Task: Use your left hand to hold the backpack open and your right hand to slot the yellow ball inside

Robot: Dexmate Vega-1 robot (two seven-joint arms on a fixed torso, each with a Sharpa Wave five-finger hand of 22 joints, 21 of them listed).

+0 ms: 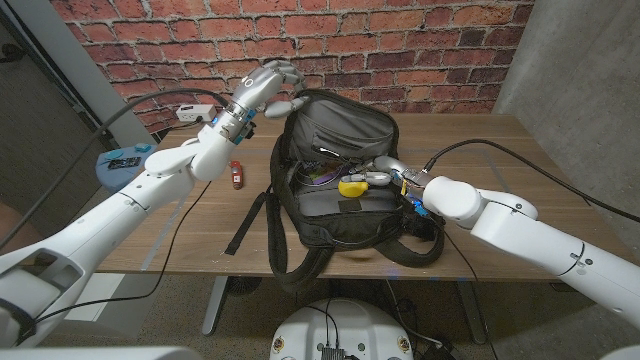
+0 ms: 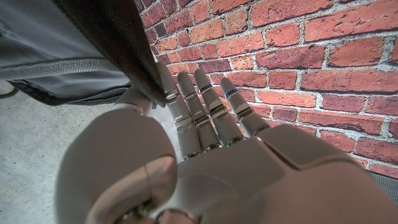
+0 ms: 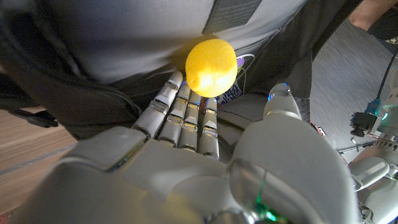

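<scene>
A black backpack [image 1: 340,170] stands open in the middle of the wooden table [image 1: 190,215]. My left hand [image 1: 265,88] is at its far left top and pinches the edge of the raised flap [image 2: 134,59] between thumb and fingers [image 2: 205,106], holding the mouth open. The yellow ball [image 1: 351,186] is inside the opening, against the grey lining. My right hand [image 1: 385,172] reaches in from the right. The ball [image 3: 211,67] sits just at the tips of its straightened fingers [image 3: 186,112], and the thumb stands apart from it.
A small red bottle [image 1: 236,175] stands on the table left of the backpack, near a loose black strap [image 1: 246,222]. A white power strip [image 1: 196,113] lies at the back by the brick wall. A blue object [image 1: 120,160] is off the table's left end.
</scene>
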